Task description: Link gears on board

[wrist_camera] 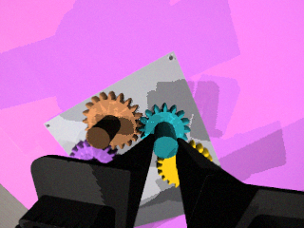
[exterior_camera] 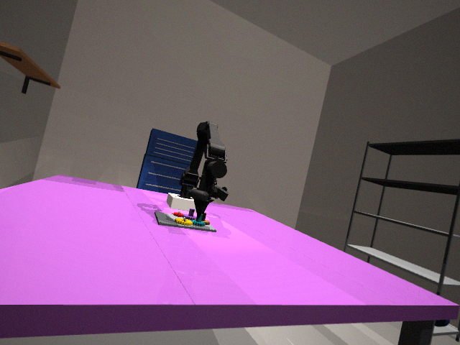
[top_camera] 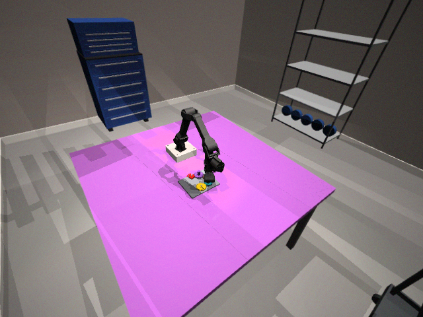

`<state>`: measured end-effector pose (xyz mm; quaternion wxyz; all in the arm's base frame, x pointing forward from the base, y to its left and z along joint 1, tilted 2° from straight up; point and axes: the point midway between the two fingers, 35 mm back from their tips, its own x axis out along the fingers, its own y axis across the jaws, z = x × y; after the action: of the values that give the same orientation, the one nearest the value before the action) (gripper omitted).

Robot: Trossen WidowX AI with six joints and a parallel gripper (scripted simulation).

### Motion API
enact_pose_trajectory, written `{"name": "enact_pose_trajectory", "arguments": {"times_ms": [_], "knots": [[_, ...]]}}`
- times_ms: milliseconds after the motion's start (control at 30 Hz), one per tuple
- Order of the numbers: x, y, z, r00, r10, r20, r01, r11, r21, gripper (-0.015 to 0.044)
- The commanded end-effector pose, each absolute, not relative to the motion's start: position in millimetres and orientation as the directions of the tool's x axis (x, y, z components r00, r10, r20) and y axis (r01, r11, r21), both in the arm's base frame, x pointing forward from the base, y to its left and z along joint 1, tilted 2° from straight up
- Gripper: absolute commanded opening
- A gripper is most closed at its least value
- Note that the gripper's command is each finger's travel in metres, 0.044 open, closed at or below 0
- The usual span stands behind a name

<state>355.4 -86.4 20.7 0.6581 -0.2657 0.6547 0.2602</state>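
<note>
My gripper [wrist_camera: 164, 140] is shut on the handle of the teal gear [wrist_camera: 164, 119] [exterior_camera: 198, 223] [top_camera: 208, 183]. The teal gear is over the right part of the grey board [top_camera: 193, 194] [exterior_camera: 162, 219] [wrist_camera: 161, 85], beside the yellow gear [top_camera: 201, 187] [exterior_camera: 183, 221] [wrist_camera: 167, 172]. In the wrist view its teeth touch or nearly touch those of the orange gear [wrist_camera: 114, 106] [exterior_camera: 206, 223]. The purple gear [top_camera: 198, 174] [exterior_camera: 189, 216] [wrist_camera: 87, 152] is between the orange gear and the red gear [top_camera: 190, 176] [exterior_camera: 178, 214]. Whether the teal gear sits flat is too small to tell. The fingers hide part of the yellow gear.
The arm's white base block [top_camera: 180, 152] [exterior_camera: 180, 201] stands behind the board on the pink table [top_camera: 153, 232] [exterior_camera: 111, 259]. The upright handles of the orange and purple gears stand close to the fingers.
</note>
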Motion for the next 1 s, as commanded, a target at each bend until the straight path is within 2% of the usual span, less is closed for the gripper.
{"name": "enact_pose_trajectory", "arguments": {"times_ms": [0,267,433,467,967], "knots": [[355,-87,19,0.007,-0.005,-1.0,-0.634,0.774,-0.008,0.0],[356,-86,19,0.007,-0.005,-1.0,-0.677,0.736,-0.008,0.0],[356,-86,20,0.007,-0.005,-1.0,-0.714,0.7,-0.008,0.0131],[356,-86,21,0.007,-0.005,-1.0,-0.726,0.688,-0.008,0.014],[355,-86,68,0.007,-0.005,-1.0,-0.77,0.638,-0.008,0.014]]}}
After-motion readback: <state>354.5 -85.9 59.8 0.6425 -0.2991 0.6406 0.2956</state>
